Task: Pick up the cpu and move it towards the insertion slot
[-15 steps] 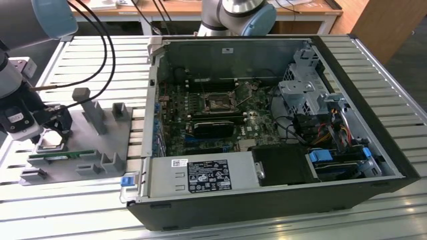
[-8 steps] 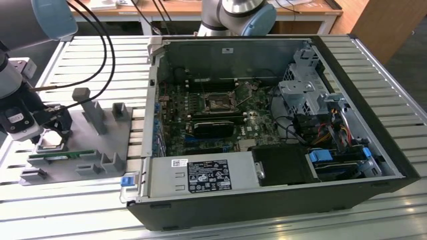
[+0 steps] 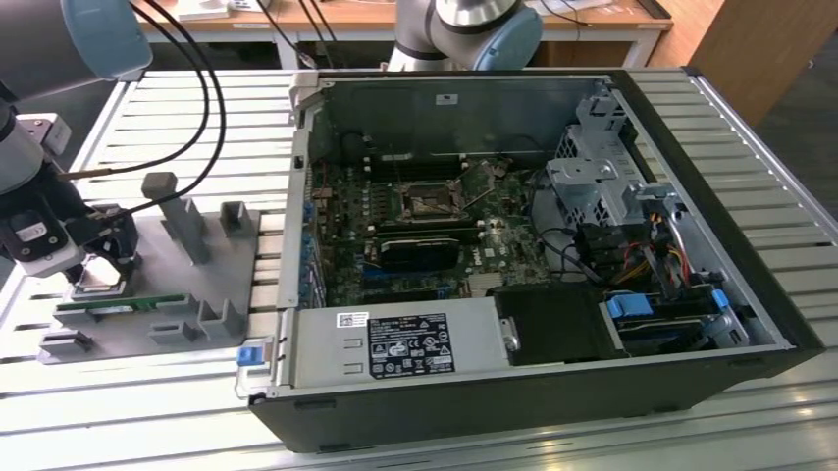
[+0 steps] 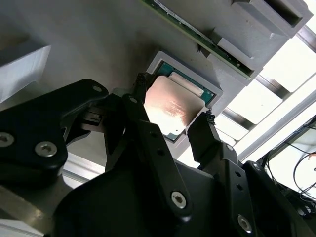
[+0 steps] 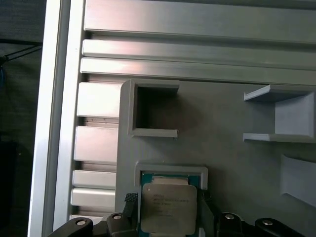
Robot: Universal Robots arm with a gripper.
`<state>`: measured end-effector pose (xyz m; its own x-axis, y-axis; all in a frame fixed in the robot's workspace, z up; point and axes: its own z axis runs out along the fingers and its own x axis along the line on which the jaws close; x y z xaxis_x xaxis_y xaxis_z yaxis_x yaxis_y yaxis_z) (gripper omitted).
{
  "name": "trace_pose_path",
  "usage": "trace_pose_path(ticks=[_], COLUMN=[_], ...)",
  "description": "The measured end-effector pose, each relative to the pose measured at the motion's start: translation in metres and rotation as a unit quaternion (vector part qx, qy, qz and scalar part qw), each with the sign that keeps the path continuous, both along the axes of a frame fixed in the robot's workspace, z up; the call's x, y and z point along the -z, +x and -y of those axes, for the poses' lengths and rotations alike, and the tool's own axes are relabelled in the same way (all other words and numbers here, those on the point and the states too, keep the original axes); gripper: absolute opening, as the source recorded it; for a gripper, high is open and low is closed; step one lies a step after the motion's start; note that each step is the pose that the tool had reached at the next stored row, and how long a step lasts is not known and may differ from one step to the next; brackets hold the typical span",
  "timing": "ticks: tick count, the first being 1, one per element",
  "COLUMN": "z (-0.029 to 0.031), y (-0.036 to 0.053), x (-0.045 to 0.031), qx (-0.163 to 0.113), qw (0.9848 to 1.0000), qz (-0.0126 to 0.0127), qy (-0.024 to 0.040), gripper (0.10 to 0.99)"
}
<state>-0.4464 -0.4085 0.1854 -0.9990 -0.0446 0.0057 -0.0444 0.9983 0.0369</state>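
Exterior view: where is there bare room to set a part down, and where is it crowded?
Free: table slats in front of the grey tray, at the exterior view's left of the computer case. Crowded: the tray around the gripper and cpu; inside the case.

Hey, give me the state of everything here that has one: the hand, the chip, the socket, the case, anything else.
hand: shut on the cpu's edges.
cpu: gripped, at its recess in the grey tray; lifted or not, unclear.
insertion slot: looks empty, dark centre exposed.
computer case: side off, interior open.
memory stick: lying flat on the tray.
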Motion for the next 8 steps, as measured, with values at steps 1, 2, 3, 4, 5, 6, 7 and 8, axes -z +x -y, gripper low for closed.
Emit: trace_pose_path(ticks=[1,2,3,4,5,6,7,8], z=[-0.0001,-0.0002,-0.0003,-0.0003,-0.0004,-0.0004,-0.0005,-0.0006], y=[-0.0003,-0.0004,-0.0006,-0.0007,-0.0008,-0.0009,-0.0009,-0.001], x=[0.0002,0.0004,0.0005,0.0007,0.0008,0.001,0.0011,0.0014], qx=[0.0,0.0,0.0,0.0,0.0,0.0,0.0,0.0], qw=[1.0,1.0,1.0,1.0,1.0,1.0,1.0,1.0], qz=[0.0,0.0,0.0,0.0,-0.0001,-0.0001,-0.0001,-0.0001], qy=[0.0002,0.0003,0.0004,0.0005,0.0005,0.0005,0.0006,0.0006], gripper=[0.612,0.612,0.612,0.612,0.612,0.612,0.612,0.612])
